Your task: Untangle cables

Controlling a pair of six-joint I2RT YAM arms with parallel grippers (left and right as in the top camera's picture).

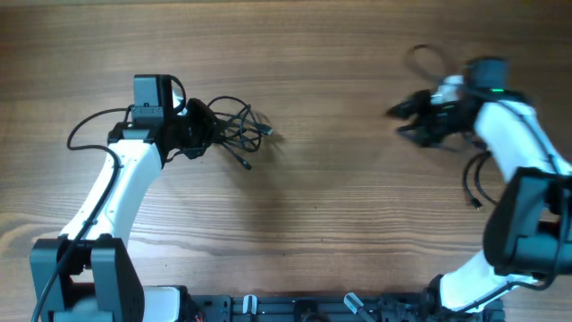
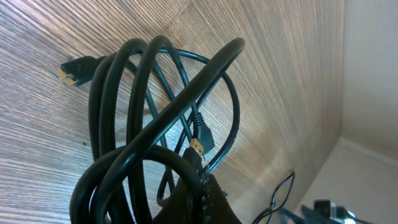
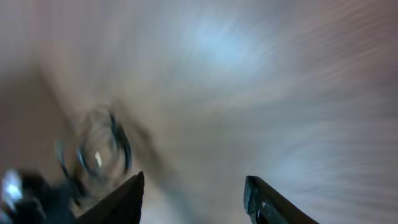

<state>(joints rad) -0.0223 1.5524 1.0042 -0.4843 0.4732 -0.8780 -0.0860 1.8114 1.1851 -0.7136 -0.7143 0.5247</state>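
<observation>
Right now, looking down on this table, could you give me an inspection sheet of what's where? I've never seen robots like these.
Surface: wooden table, no spills or marks seen.
Job's things: cable bundle, black cords looped together left of centre; gold-tipped plugs stick out of it.
Clutter: nothing seen.
Grippers: left gripper shut on the cable bundle; right gripper open and holding nothing, its own wrist view blurred.
Cables: thin loose loop lies on the table at the far right; second cord runs beside the right arm, cannot tell if it is loose or the arm's own.
Surroundings: dark rail along the table's near edge.
</observation>
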